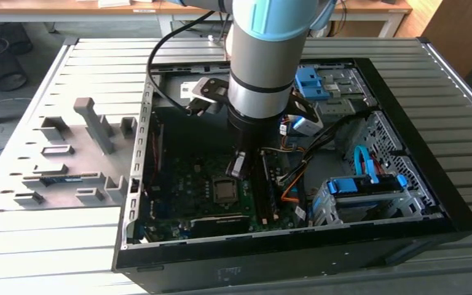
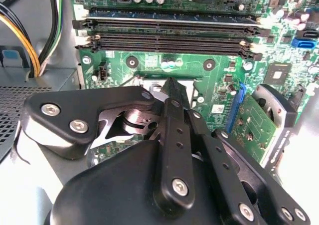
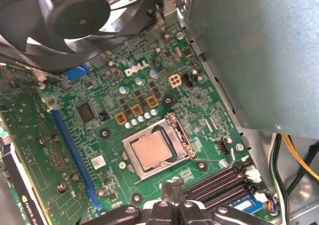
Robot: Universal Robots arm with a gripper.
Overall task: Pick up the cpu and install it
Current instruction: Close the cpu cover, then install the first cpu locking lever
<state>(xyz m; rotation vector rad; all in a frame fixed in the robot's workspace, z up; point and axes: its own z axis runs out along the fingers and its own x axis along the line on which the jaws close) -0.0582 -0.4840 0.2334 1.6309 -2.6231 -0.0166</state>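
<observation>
I see the small grey-silver square cpu [image 3: 151, 149] lying in the metal-framed socket [image 3: 175, 130] on the green motherboard [image 3: 65, 150]; my black gripper [image 3: 172, 186], fingers together and empty, hovers just beside it.

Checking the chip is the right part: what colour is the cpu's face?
Dull pinkish-grey metal, framed by the silver socket; the cpu shows best in the first wrist view.

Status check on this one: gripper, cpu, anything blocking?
Gripper above the motherboard, beside the socket, nothing held. Cpu seated in socket, frame open around it. Nothing lying on the chip.
</observation>
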